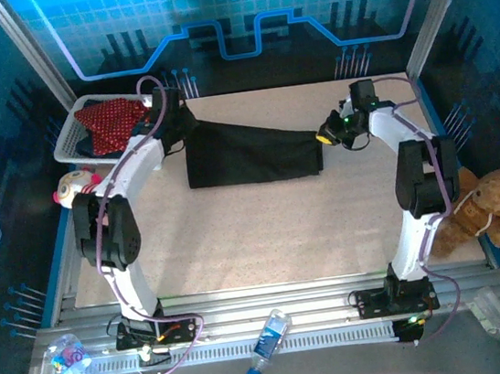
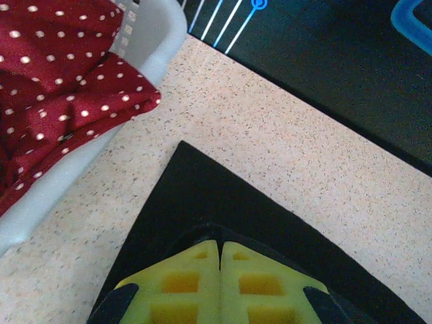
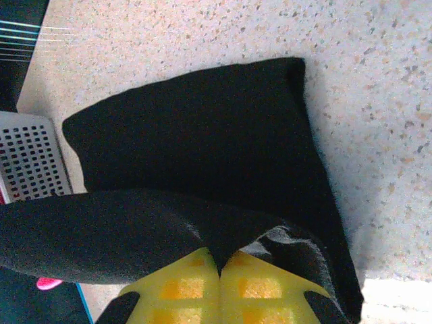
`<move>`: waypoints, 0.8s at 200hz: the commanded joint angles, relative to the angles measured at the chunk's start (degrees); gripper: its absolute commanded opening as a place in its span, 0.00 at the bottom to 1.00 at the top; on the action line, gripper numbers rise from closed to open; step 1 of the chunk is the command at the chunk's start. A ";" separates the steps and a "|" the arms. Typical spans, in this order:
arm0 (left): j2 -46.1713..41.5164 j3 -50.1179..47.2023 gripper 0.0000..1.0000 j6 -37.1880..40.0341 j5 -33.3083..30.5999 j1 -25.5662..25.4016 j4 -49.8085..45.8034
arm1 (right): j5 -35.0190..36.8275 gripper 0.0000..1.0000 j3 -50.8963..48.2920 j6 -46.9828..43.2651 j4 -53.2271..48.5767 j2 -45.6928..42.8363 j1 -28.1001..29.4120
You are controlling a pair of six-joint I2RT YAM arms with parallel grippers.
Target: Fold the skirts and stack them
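A black skirt (image 1: pixel 250 153) lies spread across the far middle of the table. My left gripper (image 1: pixel 177 123) is shut on its far left corner; in the left wrist view the yellow fingers (image 2: pixel 196 280) pinch the black skirt (image 2: pixel 202 196) at their tips. At the right end my right gripper (image 1: pixel 326 133) is shut on the cloth, and the right wrist view has its fingers (image 3: pixel 260 287) clamped on a raised fold of the black skirt (image 3: pixel 202 148). A red dotted skirt (image 1: pixel 112 120) fills the white basket (image 1: pixel 67 145), with the red skirt (image 2: pixel 54 81) draping over the basket rim (image 2: pixel 158 40).
A pink-and-white plush toy (image 1: pixel 77 187) lies left of the table beside the basket. A brown teddy (image 1: pixel 485 204) sits at the right edge. Plastic bottles (image 1: pixel 268 341) lie on the near rail. Bare speckled tabletop (image 1: pixel 265 231) stretches in front of the black skirt.
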 commanded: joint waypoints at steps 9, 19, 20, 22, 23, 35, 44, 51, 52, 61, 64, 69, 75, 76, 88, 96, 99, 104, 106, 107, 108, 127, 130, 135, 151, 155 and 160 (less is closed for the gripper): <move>4.11 4.59 0.00 2.55 0.59 0.79 1.24 | -0.80 0.00 3.17 0.78 1.05 3.56 -1.48; 5.42 5.46 0.00 2.90 1.57 0.87 1.72 | -0.55 0.00 3.70 0.75 1.13 4.29 -1.65; 5.57 5.58 0.00 2.97 1.66 0.87 1.76 | -0.53 0.00 3.76 0.74 1.18 4.33 -1.72; 5.86 5.85 0.00 3.13 1.86 0.87 1.85 | -0.53 0.00 3.85 0.79 1.22 4.48 -1.77; 6.01 5.91 0.00 3.17 1.98 0.87 1.91 | -0.52 0.00 3.88 0.84 1.31 4.56 -1.78; 7.65 7.55 0.00 3.95 2.54 0.87 2.15 | -0.46 0.00 4.15 1.18 1.79 5.22 -1.96; 8.94 9.02 0.00 4.18 2.56 0.87 1.91 | -0.58 0.00 4.47 1.26 1.93 5.87 -2.01; 10.00 10.12 0.00 4.48 2.33 0.87 1.59 | -0.60 0.00 4.76 1.22 1.94 6.30 -2.03; 10.14 10.33 0.00 4.50 2.30 0.87 1.56 | -0.59 0.00 4.77 1.24 1.94 6.35 -2.04; 11.39 11.83 0.00 4.53 1.95 0.87 1.22 | -0.63 0.01 5.09 1.32 1.93 6.88 -2.05; 11.79 12.21 0.00 4.68 1.86 0.87 1.13 | -0.74 0.01 5.13 1.33 1.93 7.12 -2.05; 12.47 13.05 0.00 4.74 1.70 0.94 1.02 | -0.83 0.01 5.21 1.40 2.06 7.40 -2.05; 13.44 13.90 0.00 4.80 1.50 0.96 0.78 | -0.90 0.02 5.35 1.35 2.11 7.73 -2.03; 13.58 14.06 0.00 4.75 1.49 0.96 0.72 | -0.92 0.02 5.38 1.38 2.15 7.77 -2.04; 15.47 15.69 0.00 4.64 1.32 1.05 0.48 | -1.25 0.04 5.93 1.33 2.48 8.45 -2.04; 16.72 16.58 0.00 4.39 1.32 1.08 0.48 | -1.70 0.07 6.24 1.20 3.06 8.84 -2.01; 17.19 16.90 0.00 4.30 1.38 1.13 0.49 | -1.99 0.08 6.41 1.14 3.26 8.98 -2.03; 17.93 17.54 0.00 4.06 1.40 1.18 0.41 | -2.42 0.10 6.65 1.02 3.62 9.19 -2.07; 18.18 17.76 0.00 4.02 1.39 1.21 0.35 | -2.61 0.11 6.79 0.95 3.78 9.21 -2.08; 18.37 17.93 0.00 3.97 1.39 1.22 0.33 | -2.74 0.12 6.80 0.92 3.87 9.26 -2.11; 18.50 18.10 0.00 3.94 1.39 1.22 0.27 | -2.85 0.12 6.80 0.82 3.95 9.28 -2.13; 21.38 22.57 0.24 3.62 2.81 1.40 -2.38 | -4.10 0.36 6.45 0.20 5.92 8.53 -2.36; 21.83 23.41 0.29 3.73 3.31 1.40 -3.13 | -4.06 0.39 6.19 0.07 6.31 8.14 -2.40; 22.32 24.70 0.38 3.70 4.12 1.32 -4.40 | -3.79 0.43 5.69 -0.31 6.73 7.45 -2.41; 22.63 27.43 0.73 2.83 5.93 1.23 -8.78 | -3.00 0.71 3.80 -1.59 7.24 4.60 -2.32; 22.27 27.37 0.80 2.51 6.46 1.14 -9.40 | -2.87 0.82 3.12 -1.80 7.47 3.92 -2.31; 21.54 26.87 0.87 1.94 7.05 1.01 -10.06 | -2.55 0.99 2.19 -1.90 7.59 2.51 -2.18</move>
